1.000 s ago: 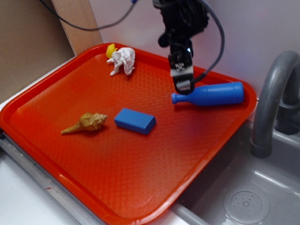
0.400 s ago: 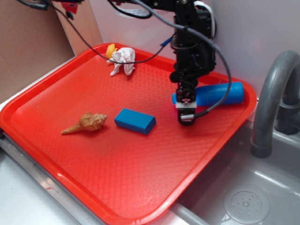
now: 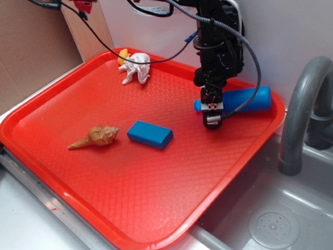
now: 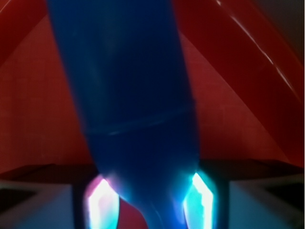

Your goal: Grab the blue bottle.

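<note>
My fingers (image 3: 212, 121) hang straight down over the neck end of the blue bottle (image 3: 244, 100), which lies on its side on the red tray (image 3: 156, 198) near its far right rim, its fat body stretching away from me toward the tray's right corner. From my wrist view the blue bottle (image 4: 133, 95) fills the middle of the frame, its body widening away from me and its narrowing part running down between my two fingers (image 4: 101, 202), one glowing pad on each side of it. The pads sit right at the bottle's flanks, spread around the slim part, but I cannot tell whether they are pressing on it or only flanking it. To the left of my fingers, well apart, lies a flat blue block (image 3: 150, 134), and beyond it a tan seashell (image 3: 96, 137). Far off at the tray's back edge sits a white crumpled figure (image 3: 135, 67) with something yellow (image 3: 123, 55) behind it.
</note>
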You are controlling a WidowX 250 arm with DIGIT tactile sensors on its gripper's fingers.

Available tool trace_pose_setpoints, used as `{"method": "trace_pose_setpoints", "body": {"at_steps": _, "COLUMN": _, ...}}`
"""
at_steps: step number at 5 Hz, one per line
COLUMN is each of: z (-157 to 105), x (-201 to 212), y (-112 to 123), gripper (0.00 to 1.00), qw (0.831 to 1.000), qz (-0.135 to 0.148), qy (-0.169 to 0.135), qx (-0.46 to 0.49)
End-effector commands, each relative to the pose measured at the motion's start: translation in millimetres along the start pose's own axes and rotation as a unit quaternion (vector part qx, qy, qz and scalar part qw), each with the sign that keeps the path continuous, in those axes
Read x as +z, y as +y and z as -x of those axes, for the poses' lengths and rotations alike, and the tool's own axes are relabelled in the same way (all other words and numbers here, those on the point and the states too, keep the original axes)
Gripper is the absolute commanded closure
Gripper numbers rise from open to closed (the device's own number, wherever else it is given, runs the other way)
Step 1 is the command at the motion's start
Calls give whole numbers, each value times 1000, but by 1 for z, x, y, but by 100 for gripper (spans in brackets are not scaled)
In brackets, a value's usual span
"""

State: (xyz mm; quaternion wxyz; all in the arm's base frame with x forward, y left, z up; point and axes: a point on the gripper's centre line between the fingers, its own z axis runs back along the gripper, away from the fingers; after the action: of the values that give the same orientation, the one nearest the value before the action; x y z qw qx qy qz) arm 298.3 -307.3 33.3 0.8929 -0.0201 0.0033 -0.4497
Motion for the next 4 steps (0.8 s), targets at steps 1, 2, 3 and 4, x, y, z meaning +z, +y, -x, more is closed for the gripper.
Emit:
{"method": "trace_pose_setpoints", "body": {"at_steps": 1, "z": 5, "x": 17, "y": -27, "gripper": 100, "qw": 1000, "qz": -4, "qy": -28, "qx": -2}}
{"method": "trace_pose_setpoints", "body": {"at_steps": 2, "z": 23, "x": 49, "y": -25, "gripper": 100, "qw": 998, "qz": -38, "qy": -48, "qx": 16}}
{"method": "trace_pose_setpoints", "body": {"at_steps": 3, "z": 54, "x": 97, "y": -25, "gripper": 100, "qw": 995, "qz": -54, "qy": -82, "qx": 35}}
{"method": "trace_pose_setpoints", "body": {"at_steps": 4, "z": 88, "x": 141, "y": -22, "gripper": 100, "qw": 989, "qz": -55, "qy": -84, "qx": 108}}
